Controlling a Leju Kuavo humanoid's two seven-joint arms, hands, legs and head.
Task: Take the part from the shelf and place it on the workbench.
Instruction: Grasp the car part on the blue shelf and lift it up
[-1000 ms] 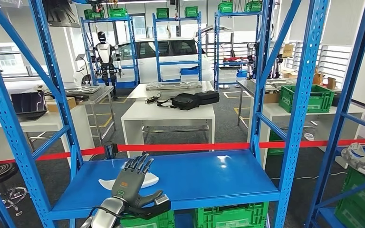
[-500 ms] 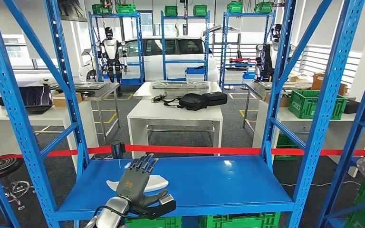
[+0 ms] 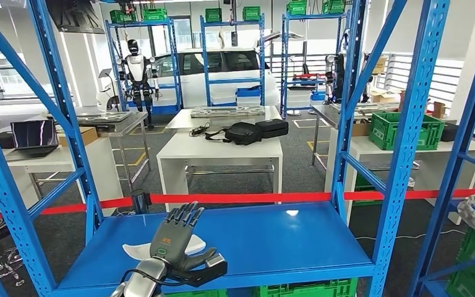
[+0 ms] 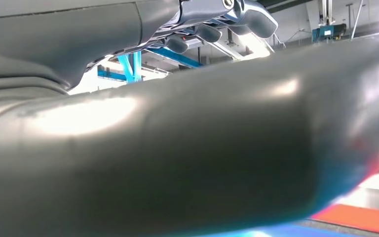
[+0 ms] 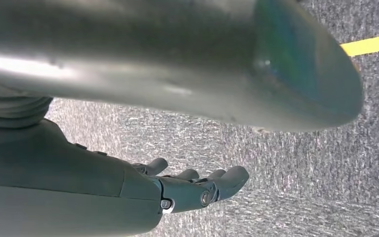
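Shelf deck (image 3: pixel 272 238) – glossy blue painted metal, glare spot at 12 o'clock of its centre. Uprights (image 3: pixel 402 142) perforated blue metal. Part (image 3: pixel 137 250) smooth white, plastic-looking. Left hand (image 3: pixel 176 238) matt dark grey – thumb (image 4: pixel 187 148) satin. Floor (image 5: pixel 296 168) rough grey carpet.

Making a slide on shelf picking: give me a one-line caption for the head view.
The left hand, fingers spread, reaches over the white part lying on the blue shelf.

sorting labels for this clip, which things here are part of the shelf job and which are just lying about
Part of the job:
- white part on the blue shelf
- left hand, open, above the part
- right hand, hanging over the floor

Just lying about:
- black bags on the white table
- laptop
- green crate
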